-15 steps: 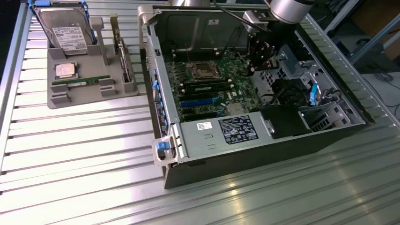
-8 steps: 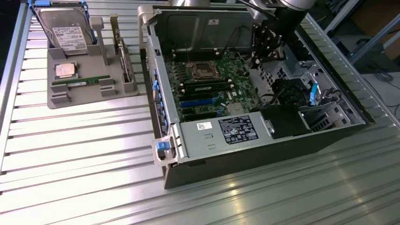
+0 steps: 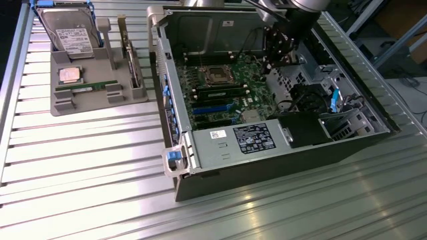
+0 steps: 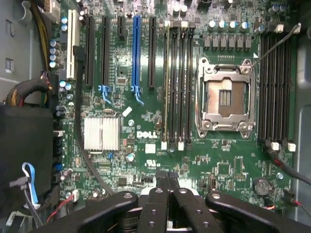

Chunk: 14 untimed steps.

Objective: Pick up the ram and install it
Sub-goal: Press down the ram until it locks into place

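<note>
An open grey metal computer case [image 3: 200, 150] lies on its side on the ribbed metal table [image 3: 80, 165], its green motherboard [image 3: 220, 95] exposed, with an empty silver CPU socket [image 3: 217, 75] and one long green memory stick already seated in the black slots [image 3: 220, 93] just beside that socket. In the wrist view the same socket [image 4: 226, 99] sits between two banks of long black memory slots [image 4: 177, 82], near a ribbed silver heatsink [image 4: 101, 133]. Beside the case, toward the exterior view's left, stands a grey plastic parts tray [image 3: 63, 106]; it holds a silver hard drive in a blue frame [image 3: 67, 30], a square silver CPU chip [image 3: 69, 74], an upright expansion card with a metal bracket [image 3: 133, 65], and the ram [image 3: 81, 88], a narrow green circuit-board stick standing on its long edge in slotted holders near the chip. The black gripper [image 4: 167, 175] has its fingers pressed together, holding nothing. The dark arm [image 3: 287, 30] reaches down into the case from above, poised over the motherboard, well apart from the tray.
</note>
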{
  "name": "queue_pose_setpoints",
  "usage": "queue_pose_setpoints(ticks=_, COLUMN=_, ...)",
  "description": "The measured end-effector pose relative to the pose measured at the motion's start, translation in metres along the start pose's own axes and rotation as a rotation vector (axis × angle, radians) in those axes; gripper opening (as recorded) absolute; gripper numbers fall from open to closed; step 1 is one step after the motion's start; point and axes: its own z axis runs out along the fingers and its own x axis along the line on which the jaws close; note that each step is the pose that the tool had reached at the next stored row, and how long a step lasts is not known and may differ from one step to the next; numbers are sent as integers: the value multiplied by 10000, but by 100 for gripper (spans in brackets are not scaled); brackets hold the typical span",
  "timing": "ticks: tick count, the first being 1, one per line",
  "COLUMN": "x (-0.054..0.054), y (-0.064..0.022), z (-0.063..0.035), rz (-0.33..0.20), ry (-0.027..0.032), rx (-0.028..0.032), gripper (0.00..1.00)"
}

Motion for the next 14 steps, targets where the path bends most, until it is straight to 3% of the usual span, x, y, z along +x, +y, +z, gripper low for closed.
queue_pose_setpoints(ticks=3, x=-3, y=86, z=45, rz=0, ry=0, rx=0, gripper=10)
queue_pose_setpoints(ticks=9, x=-13, y=208, z=246, rz=0, ry=-2, rx=1, gripper=10)
queue_pose_setpoints(ticks=14, x=-19, y=230, z=427, rz=1, ry=0, rx=1, gripper=10)
